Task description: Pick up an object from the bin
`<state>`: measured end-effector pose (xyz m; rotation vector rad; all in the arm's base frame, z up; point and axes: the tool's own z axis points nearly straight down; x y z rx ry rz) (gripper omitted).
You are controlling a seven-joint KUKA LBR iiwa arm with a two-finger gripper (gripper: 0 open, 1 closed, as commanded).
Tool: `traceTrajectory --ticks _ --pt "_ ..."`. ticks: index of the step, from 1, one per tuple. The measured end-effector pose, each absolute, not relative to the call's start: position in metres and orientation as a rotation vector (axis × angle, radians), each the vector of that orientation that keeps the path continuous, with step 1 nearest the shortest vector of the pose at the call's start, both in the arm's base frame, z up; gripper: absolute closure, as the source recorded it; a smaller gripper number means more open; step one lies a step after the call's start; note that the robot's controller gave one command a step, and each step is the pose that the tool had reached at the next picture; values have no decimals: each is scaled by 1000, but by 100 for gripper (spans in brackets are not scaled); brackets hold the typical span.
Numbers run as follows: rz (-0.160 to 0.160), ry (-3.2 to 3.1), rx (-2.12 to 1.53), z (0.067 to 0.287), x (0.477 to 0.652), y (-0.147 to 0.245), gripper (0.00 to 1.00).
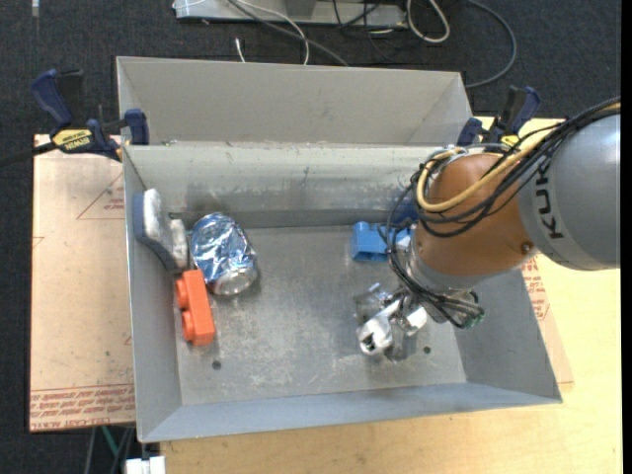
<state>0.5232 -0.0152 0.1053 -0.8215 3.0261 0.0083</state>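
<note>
Jaws are low over the floor of the grey metal bin (296,363), right-front area, under my orange wrist cover (464,215). Can't tell how far they're open, or whether anything's in them. Nearest candidate is the small blue plastic piece (367,241) at the foot of the back wall, just beside the wrist. The crushed silver-blue foil can (223,255), orange plastic block (196,309) and grey-handled tool (155,223) sit well apart on the left. My call: take the blue piece. Straddle it squarely, close only once seated low, lift straight up. Risk is a jaw clipping the wall.
</note>
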Motion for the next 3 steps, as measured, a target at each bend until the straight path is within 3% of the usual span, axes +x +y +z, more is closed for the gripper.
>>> traceTrajectory --ticks 1,3 --pt "6 3023 -820 132 524 -15 100" --pt "12 3031 -819 157 522 -14 100"
